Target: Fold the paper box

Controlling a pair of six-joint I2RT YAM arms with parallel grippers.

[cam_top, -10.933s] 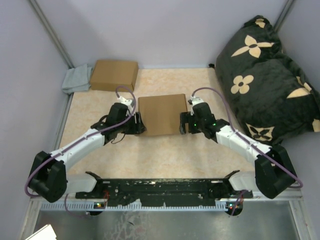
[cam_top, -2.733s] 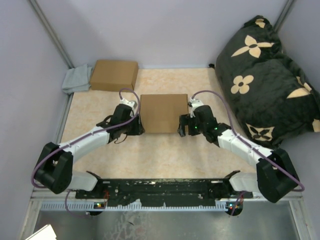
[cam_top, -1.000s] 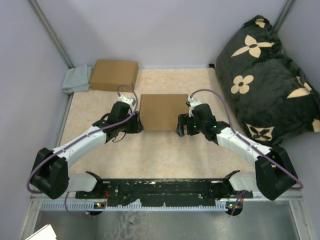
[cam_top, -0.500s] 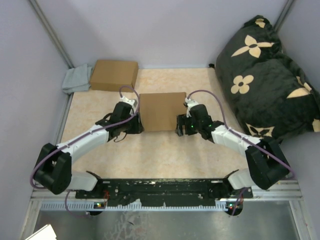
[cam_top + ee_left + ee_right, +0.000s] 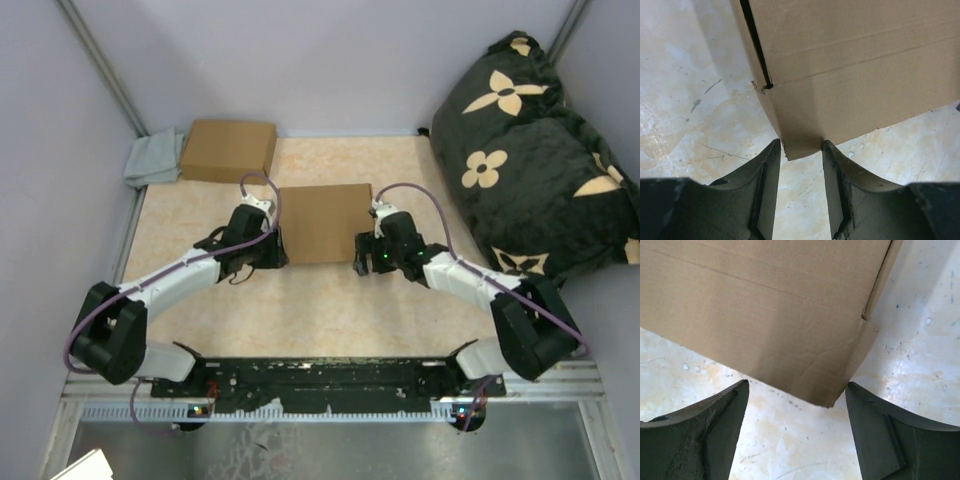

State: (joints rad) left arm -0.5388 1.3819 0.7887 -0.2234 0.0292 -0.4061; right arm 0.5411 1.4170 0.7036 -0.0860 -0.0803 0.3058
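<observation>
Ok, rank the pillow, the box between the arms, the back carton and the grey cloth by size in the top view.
Largest: pillow.
Then paper box and carton, which look alike, so unranked.
Smallest: grey cloth.

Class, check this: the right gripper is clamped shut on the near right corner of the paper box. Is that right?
No. The right gripper is open, its fingers wide apart either side of the near right corner of the paper box; the right wrist view shows it.

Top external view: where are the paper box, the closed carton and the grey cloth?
paper box point(image 5: 322, 222), top external view, centre of its upper panel.
carton point(image 5: 229, 150), top external view, middle of its top face.
grey cloth point(image 5: 152, 160), top external view, middle of the crumpled fabric.
</observation>
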